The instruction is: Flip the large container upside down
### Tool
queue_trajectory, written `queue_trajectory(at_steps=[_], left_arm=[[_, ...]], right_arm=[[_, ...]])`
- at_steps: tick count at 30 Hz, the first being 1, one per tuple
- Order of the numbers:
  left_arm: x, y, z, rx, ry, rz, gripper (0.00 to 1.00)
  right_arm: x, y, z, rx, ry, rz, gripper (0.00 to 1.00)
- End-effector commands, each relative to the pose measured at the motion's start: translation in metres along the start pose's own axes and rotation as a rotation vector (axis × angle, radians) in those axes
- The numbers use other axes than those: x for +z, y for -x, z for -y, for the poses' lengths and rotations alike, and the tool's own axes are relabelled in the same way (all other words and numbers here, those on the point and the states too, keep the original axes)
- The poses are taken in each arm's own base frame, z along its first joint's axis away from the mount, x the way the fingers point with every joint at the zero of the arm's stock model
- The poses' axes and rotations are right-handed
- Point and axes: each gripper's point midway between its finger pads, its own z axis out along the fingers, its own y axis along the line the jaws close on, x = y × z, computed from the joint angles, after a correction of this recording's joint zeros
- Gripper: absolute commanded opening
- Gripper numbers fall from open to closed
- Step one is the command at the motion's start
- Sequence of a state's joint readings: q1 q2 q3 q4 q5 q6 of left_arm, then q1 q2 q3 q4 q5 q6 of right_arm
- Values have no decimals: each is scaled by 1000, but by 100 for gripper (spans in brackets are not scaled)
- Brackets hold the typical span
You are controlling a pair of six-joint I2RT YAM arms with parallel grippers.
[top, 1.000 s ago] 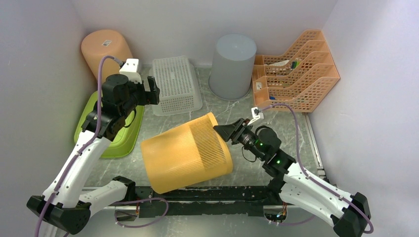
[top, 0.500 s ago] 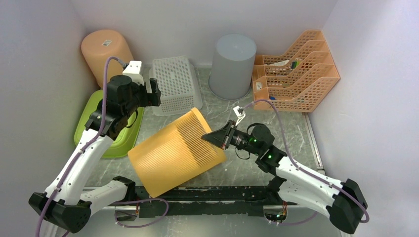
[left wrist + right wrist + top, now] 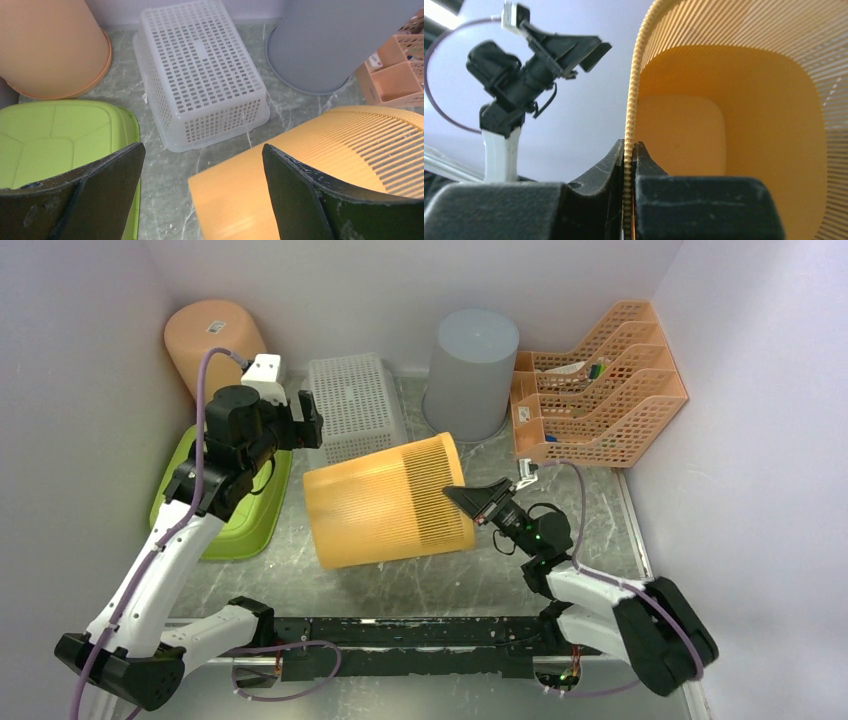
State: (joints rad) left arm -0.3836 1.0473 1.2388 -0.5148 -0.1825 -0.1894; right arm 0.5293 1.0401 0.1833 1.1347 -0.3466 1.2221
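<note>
Here the large yellow basket (image 3: 385,502) is seen on its side at mid-table (image 3: 480,585), its open mouth turned to the right. There the thin rim is pinched between the closed fingers of the right claw (image 3: 629,147). The left claw (image 3: 203,150) is spread wide above the closed end, holding nothing. So narrow a pinch could be lost during the turn, and the basket might then be rolled against the white crate (image 3: 355,410) or grey bin (image 3: 470,360) just behind.
</note>
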Motion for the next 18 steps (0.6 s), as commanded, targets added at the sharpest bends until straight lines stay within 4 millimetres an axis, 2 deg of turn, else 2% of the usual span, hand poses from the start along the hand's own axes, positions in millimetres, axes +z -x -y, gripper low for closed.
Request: queue_trajectory(at_steps=[1, 4, 6, 8, 10, 12, 18], left_arm=[[-12, 25, 3, 7, -7, 59, 100], [-13, 26, 2, 8, -2, 59, 100], [-10, 24, 2, 12, 2, 54, 99], [-8, 22, 2, 17, 2, 47, 100], [-5, 21, 2, 21, 5, 41, 99], [-4, 21, 2, 22, 6, 42, 100], [-4, 35, 8, 23, -12, 58, 99]], right_arm=[[-16, 41, -1, 63, 101, 178, 0], [-37, 51, 31, 178, 44, 218, 0], [-46, 50, 57, 245, -37, 194, 0], [-59, 50, 67, 244, -78, 204, 0], [-68, 58, 60, 223, -63, 221, 0], [-70, 68, 44, 202, -12, 228, 0], [-61, 91, -6, 193, 154, 232, 0]])
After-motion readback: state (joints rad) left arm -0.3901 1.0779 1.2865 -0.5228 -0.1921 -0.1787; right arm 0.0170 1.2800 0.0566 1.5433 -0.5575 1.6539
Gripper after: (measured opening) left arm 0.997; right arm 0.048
